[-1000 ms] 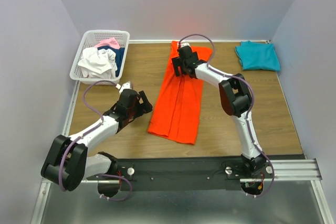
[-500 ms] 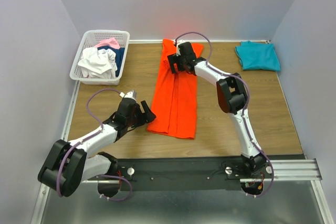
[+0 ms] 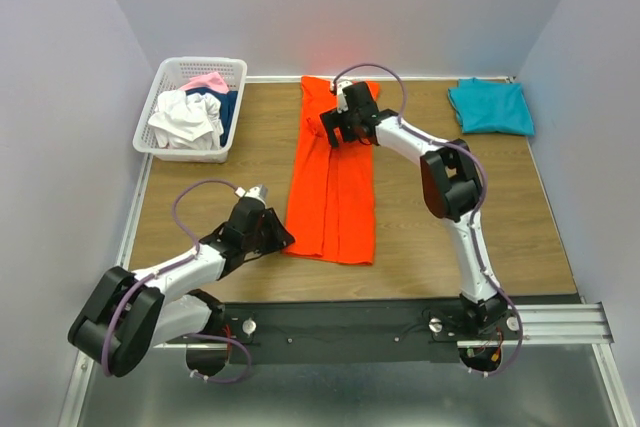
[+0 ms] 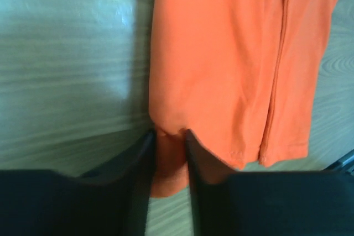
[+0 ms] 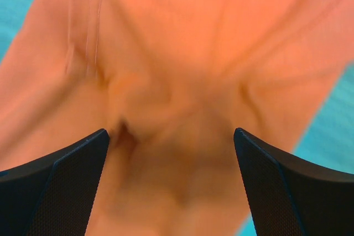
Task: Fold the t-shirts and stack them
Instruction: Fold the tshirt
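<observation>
The orange-red t-shirt (image 3: 335, 187) lies as a long folded strip down the middle of the table. My left gripper (image 3: 281, 240) is at its near left corner. In the left wrist view the left gripper (image 4: 168, 136) has that corner of the shirt (image 4: 221, 53) pinched between its two fingers. My right gripper (image 3: 338, 129) sits low over the shirt's far end. In the right wrist view the right gripper (image 5: 171, 136) stands wide open, with rumpled orange cloth (image 5: 182, 53) between the fingers. A folded teal-blue t-shirt (image 3: 490, 107) lies at the far right corner.
A white basket (image 3: 160, 82) at the far left holds white, pink and navy shirts. Walls close in the table on the left, back and right. A black rail (image 3: 400, 322) runs along the near edge.
My left gripper moved nearer and right to the shirt's near left corner and closed on it. The orange shirt shifted left and straightened. The right gripper stayed open near the far end.
</observation>
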You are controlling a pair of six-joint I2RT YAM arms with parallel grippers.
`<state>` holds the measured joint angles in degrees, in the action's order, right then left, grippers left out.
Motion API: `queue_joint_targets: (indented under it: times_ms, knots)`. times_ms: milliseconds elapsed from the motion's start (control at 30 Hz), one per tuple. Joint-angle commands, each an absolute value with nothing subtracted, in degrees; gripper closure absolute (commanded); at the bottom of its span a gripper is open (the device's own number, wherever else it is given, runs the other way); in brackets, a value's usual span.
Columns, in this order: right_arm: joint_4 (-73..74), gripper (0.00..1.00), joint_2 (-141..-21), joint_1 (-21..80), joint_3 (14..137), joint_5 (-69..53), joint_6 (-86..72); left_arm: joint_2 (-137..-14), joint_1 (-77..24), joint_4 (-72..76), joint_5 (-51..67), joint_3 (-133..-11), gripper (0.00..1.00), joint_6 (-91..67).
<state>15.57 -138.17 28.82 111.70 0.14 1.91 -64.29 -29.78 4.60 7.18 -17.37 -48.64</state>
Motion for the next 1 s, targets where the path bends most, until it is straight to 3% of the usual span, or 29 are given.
queue_joint_targets:
  times_ms: [0, 67, 367, 467, 500, 567, 600, 633, 800, 967]
  knots:
    - [18.4, 0.00, -125.5, 29.4, 103.2, -2.4, -0.3, -63.1, -31.5, 3.5, 8.3, -15.4, 0.82, -50.4]
    - [18.4, 0.00, -121.6, 30.1, 99.3, -3.0, -2.6, -62.7, -32.0, 3.5, 8.3, -15.0, 0.86, -51.0]
    - [17.7, 0.00, -93.0, 40.3, 66.0, 6.7, -19.0, -56.0, -37.8, 2.9, 7.2, -11.3, 0.82, -56.6]
    - [17.8, 0.00, -86.8, 45.0, 57.0, 6.7, -22.1, -52.2, -39.4, 2.5, 6.3, -10.2, 0.62, -57.8]
    - [18.2, 0.00, -84.1, 46.1, 55.5, 5.2, -23.7, -51.3, -39.6, 1.9, 6.1, -10.1, 0.47, -58.2]
    - [18.6, 0.00, -81.7, 50.9, 53.1, 4.6, -24.8, -49.1, -39.9, 0.5, 5.0, -10.3, 0.28, -58.2]
    - [18.9, 0.00, -80.7, 52.6, 51.5, 3.4, -25.9, -48.4, -39.9, -2.7, 3.4, -11.1, 0.10, -58.3]
    - [19.0, 0.00, -80.7, 54.0, 51.0, 2.3, -26.4, -47.9, -39.9, -3.8, 2.9, -11.6, 0.02, -58.1]
    - [23.6, 0.01, -85.0, 62.2, 50.8, 6.2, -30.5, -43.8, -39.9, -8.2, -2.3, -14.0, 0.02, -59.2]
    - [27.6, 0.12, -88.9, 65.0, 52.6, 12.1, -34.1, -43.3, -39.9, -8.9, -3.3, -14.2, 0.02, -59.9]
